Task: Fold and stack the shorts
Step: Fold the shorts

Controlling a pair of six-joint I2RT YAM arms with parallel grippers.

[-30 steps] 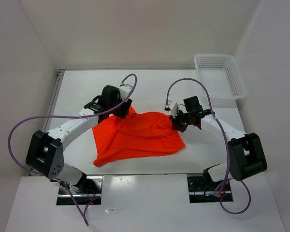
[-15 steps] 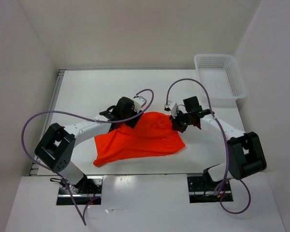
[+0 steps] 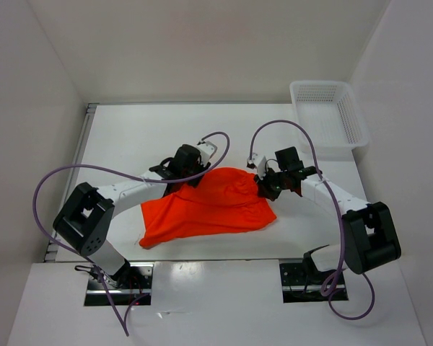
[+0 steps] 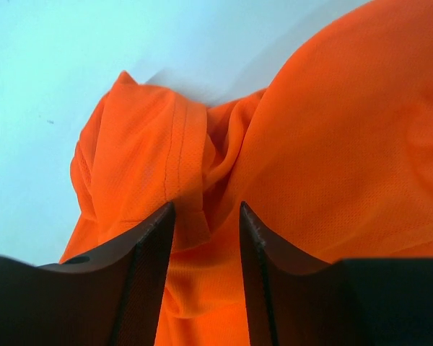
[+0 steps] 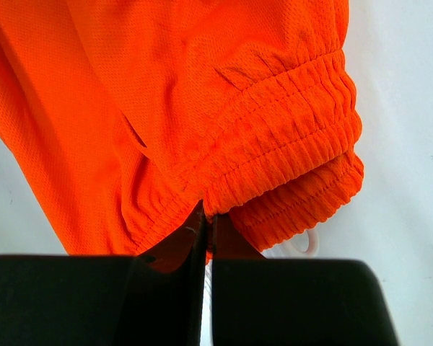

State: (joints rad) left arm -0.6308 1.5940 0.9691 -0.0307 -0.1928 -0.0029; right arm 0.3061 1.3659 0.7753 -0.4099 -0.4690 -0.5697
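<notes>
The shorts [image 3: 209, 205] lie in a rumpled heap at mid worktop [image 3: 130, 137], between the two arms. They are not flat and show no clean fold. A white basket [image 3: 325, 84] sits at the far right corner, well apart from the cloth.

State, right gripper [image 3: 264, 186]: fingers together, clamped on the elastic waistband [image 5: 289, 144] at the right edge of the shorts. The bite looks thin, only the lip of the band at the fingertips. A white drawstring loop [image 5: 303, 245] hangs just beside them.

State, left gripper [image 4: 207, 209]: fingers apart, low over the far-left corner of the shorts, straddling a bunched, stitched hem [image 4: 180, 158]. Cloth shows in the gap, but no pinch on it is visible.

Judgement, step in hand: securing a second corner so the garment can be spread or folded between both arms.

Risks from here:
1. The left gripper closes on the bunch and takes several layers rather than the single hem. Cause: fabric gathered in pleats right under the fingers. Result: a twisted, lumpy fold.
2. The left gripper closes beside the ridge and gets nothing, since soft cloth may slide off the fingertips.
3. The waistband slips from the right gripper once tension comes on. Cause: a shallow hold on stretchy elastic.
4. The arms pull unevenly, and the shorts drag across the worktop rather than open out.
5. The drawstring loop snags on the right gripper at release.
</notes>
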